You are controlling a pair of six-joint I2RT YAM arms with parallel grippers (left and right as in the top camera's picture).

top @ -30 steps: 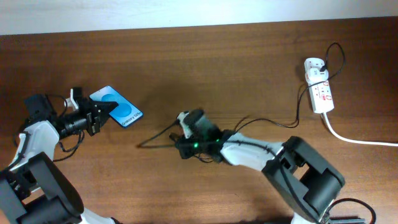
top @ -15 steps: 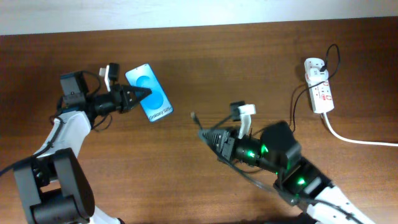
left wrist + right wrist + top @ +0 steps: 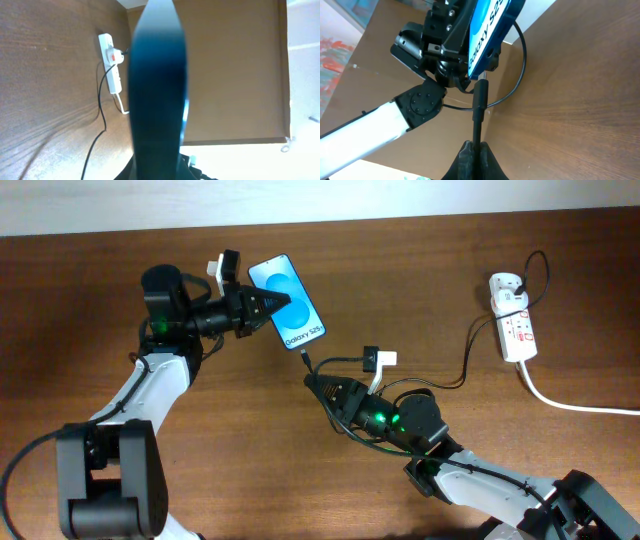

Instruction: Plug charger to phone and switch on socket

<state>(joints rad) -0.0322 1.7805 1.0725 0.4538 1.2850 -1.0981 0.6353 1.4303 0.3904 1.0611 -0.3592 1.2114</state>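
Note:
My left gripper (image 3: 258, 308) is shut on the phone (image 3: 289, 316), holding it raised above the table with its light-blue screen facing up; in the left wrist view the phone (image 3: 157, 85) fills the middle, edge-on. My right gripper (image 3: 322, 390) is shut on the charger cable (image 3: 476, 117) just behind its black connector tip (image 3: 480, 95). The tip points at the phone's lower end (image 3: 487, 30), close below it. The black cable (image 3: 470, 360) runs right to the white plug adapter (image 3: 507, 284) seated in the socket (image 3: 516, 328).
The white power strip lies at the table's far right, its thick white cord (image 3: 575, 404) running off the right edge. It also shows in the left wrist view (image 3: 112, 62). Bare brown tabletop lies between the arms and the strip.
My left gripper has carried the phone up and to the right, toward the table's middle. My right gripper has brought the cable tip up and right to just below the phone's lower end.

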